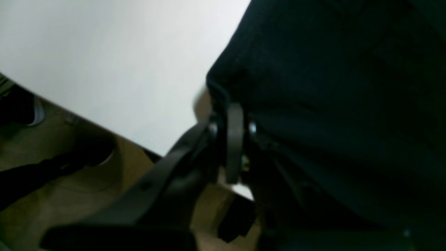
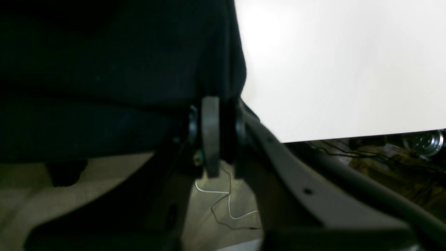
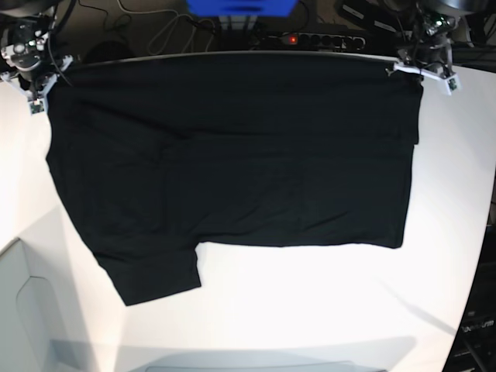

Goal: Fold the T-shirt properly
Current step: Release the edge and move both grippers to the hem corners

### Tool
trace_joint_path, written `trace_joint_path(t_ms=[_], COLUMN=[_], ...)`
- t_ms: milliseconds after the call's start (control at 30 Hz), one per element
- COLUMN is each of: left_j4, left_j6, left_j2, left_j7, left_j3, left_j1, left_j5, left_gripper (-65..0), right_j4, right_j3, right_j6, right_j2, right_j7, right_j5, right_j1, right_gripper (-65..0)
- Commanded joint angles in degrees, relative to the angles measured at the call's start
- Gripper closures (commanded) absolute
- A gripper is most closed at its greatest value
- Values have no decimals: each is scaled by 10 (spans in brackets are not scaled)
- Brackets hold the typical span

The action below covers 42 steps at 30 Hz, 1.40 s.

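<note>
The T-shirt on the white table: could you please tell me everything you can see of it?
The T-shirt is plain black, soft-looking cloth with no print showing, spread mostly flat across the white table. One short sleeve sticks out at the near left of the base view, and faint creases cross the body. Its far edge lies along the table's back edge, where the left hand and the right hand each meet a corner.

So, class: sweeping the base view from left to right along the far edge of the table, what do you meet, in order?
Right gripper → black T-shirt → left gripper → bare white table.
</note>
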Motion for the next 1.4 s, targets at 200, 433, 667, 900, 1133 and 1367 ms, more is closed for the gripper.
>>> trace_joint_path(t_ms=[200, 433, 667, 900, 1133, 1367], left_j4=[14, 71, 116, 115, 88, 24], left_j6=[3, 3, 3, 5, 6, 3], left_j2=[-7, 16, 19, 16, 16, 16], left_j7=[-10, -10, -10, -10, 10, 59], left_j3=[-8, -51, -85, -85, -77, -22], left_j1=[9, 7, -53, -131, -231, -366], left_j5=[1, 0, 3, 6, 7, 109], left_gripper=[-209, -454, -453, -454, -454, -454], right_j4=[9, 40, 39, 34, -82, -250], right_j3=[12, 49, 49, 42, -41, -105], right_j6=[-7, -7, -7, -7, -7, -7], right_j2=[9, 1, -6, -2, -3, -3], right_j7=[5, 8, 3, -43, -43, -7], right_j5=[-4, -4, -5, -28, -79, -80], right_j1=[-1, 17, 113, 226, 369, 512], right_gripper=[-227, -295, -302, -303, -330, -369])
